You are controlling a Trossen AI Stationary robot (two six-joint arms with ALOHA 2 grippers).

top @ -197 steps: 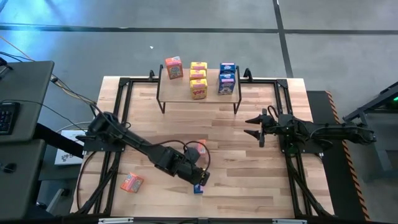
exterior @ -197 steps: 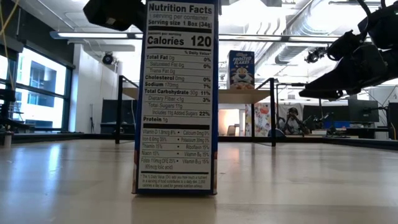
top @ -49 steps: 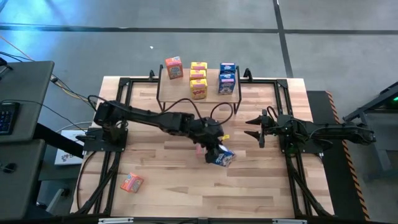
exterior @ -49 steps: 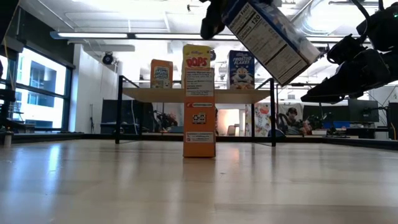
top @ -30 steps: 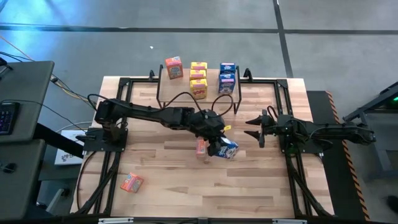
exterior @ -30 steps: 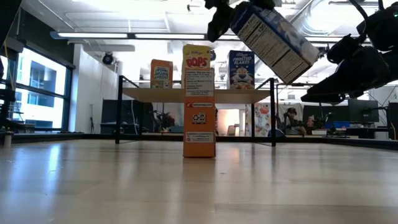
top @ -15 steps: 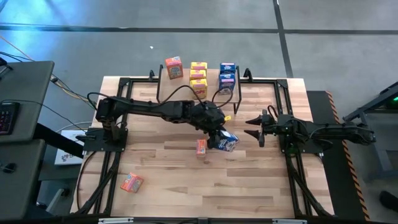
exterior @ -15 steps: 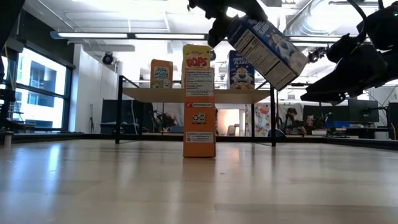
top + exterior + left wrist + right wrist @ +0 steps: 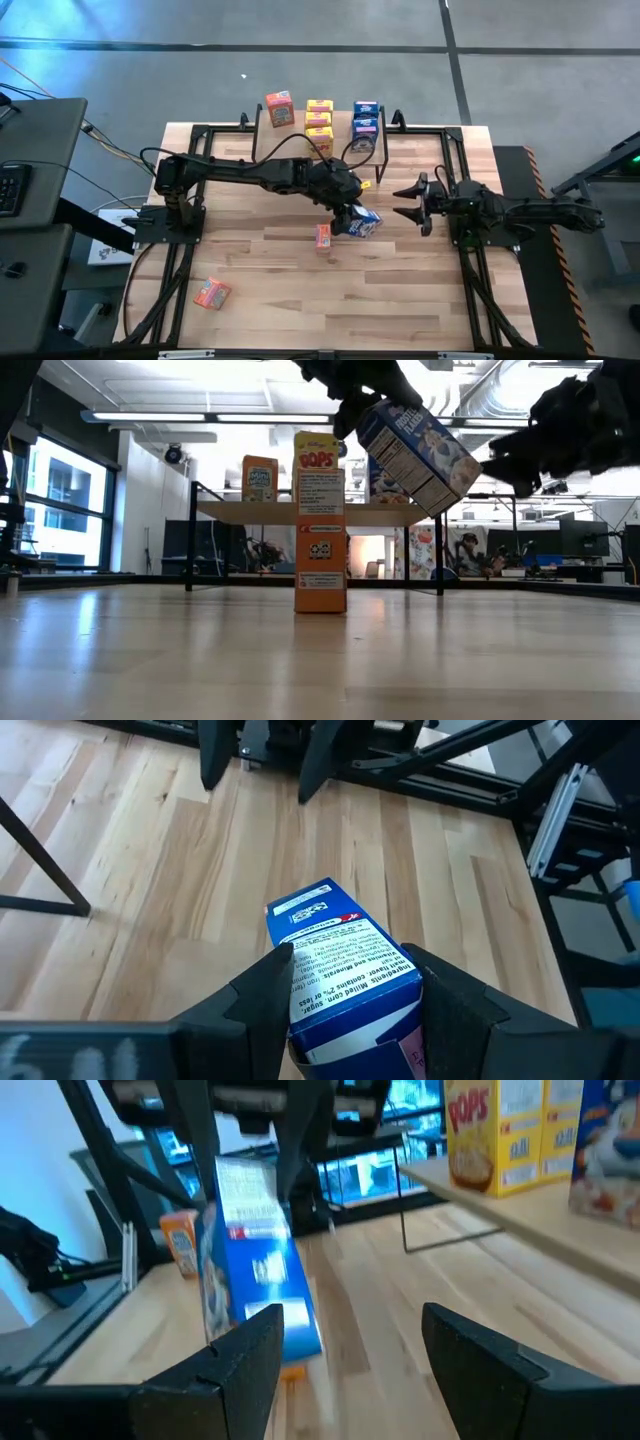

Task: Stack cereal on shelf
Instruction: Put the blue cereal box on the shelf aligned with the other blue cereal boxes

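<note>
Six cereal boxes on shelf point(image 9: 290, 137); left gripper point(image 9: 352, 212) clamps blue box point(image 9: 362, 224); right gripper point(image 9: 408, 200) apart.

Bright, even light falls from ceiling strip lights point(image 9: 250, 417) overhead, washing out the room behind in the low view. My desk point(image 9: 400, 290) carries only faint, soft shadows. The right wrist view is smeared with motion blur; the blue box point(image 9: 255, 1270) there is unsharp.
</note>
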